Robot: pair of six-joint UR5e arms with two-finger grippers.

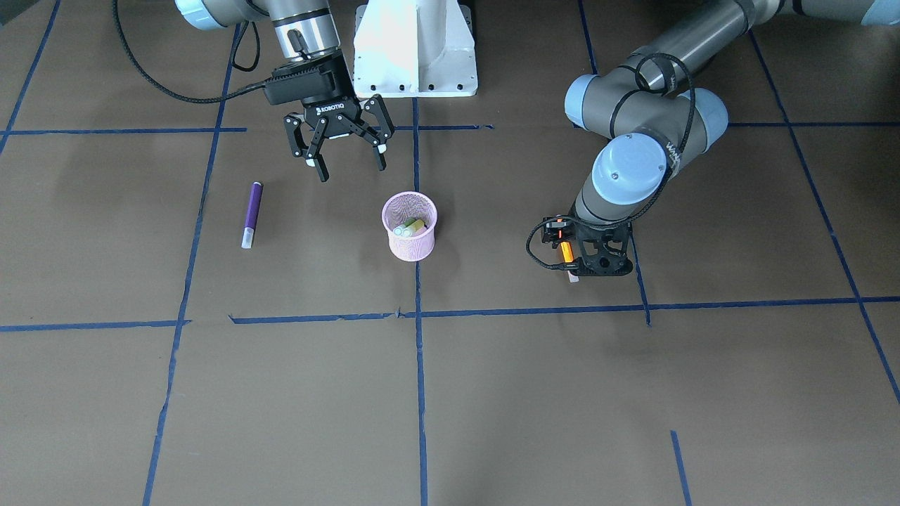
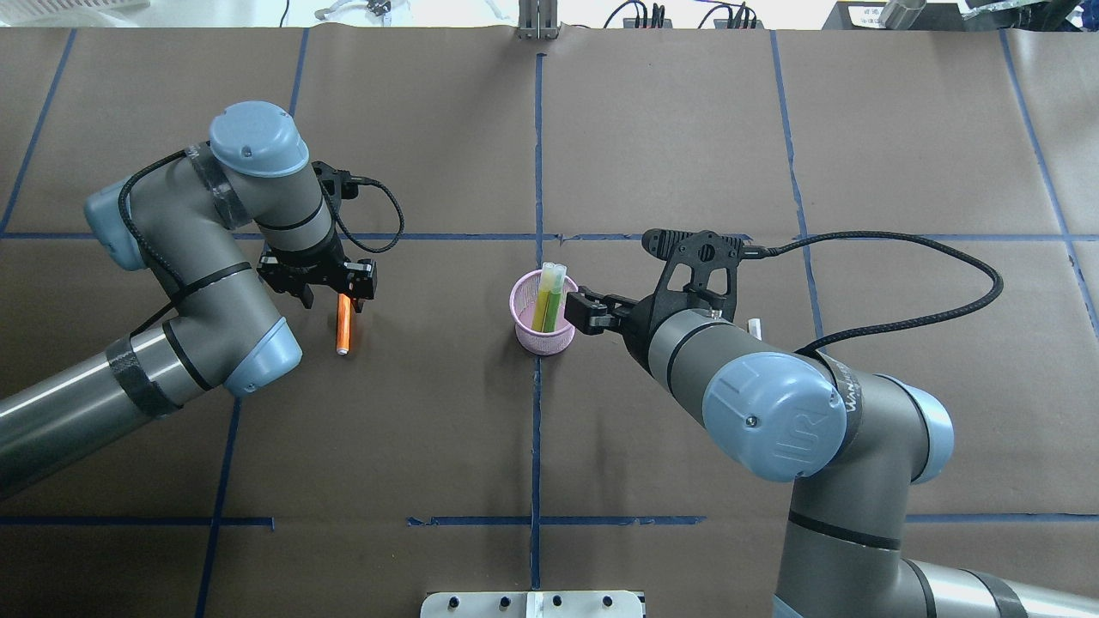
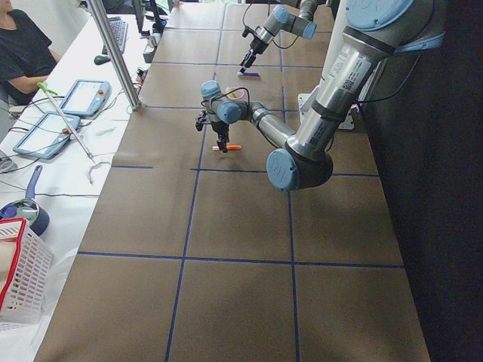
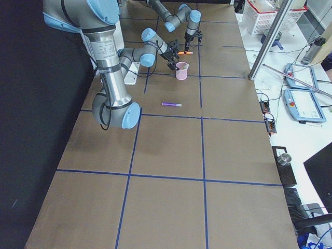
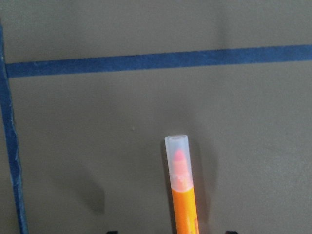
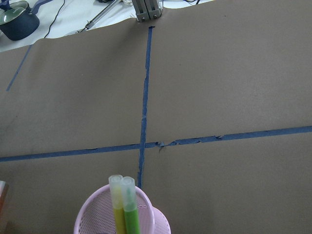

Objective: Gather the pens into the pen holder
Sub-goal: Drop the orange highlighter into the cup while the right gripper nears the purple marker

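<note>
The pink mesh pen holder [image 1: 410,235] stands upright at the table's middle with a green pen [image 2: 554,296] and a yellowish pen [image 2: 541,300] standing in it, cap ends up; the right wrist view shows the holder [image 6: 97,214] too. The orange pen [image 2: 343,326] lies flat on the table. My left gripper [image 2: 339,296] is down over it, open, with a finger on each side of the pen [image 5: 183,200] and not touching it. The purple pen [image 1: 252,214] lies flat on my right side. My right gripper [image 1: 349,167] is open and empty, beside the holder and above the table.
The white robot base mount [image 1: 415,49] stands at the table's robot-side edge. Blue tape lines cross the brown table cover. In the side views, a desk with tablets [image 3: 83,96] and a white basket [image 3: 19,279] runs along the far side of the table.
</note>
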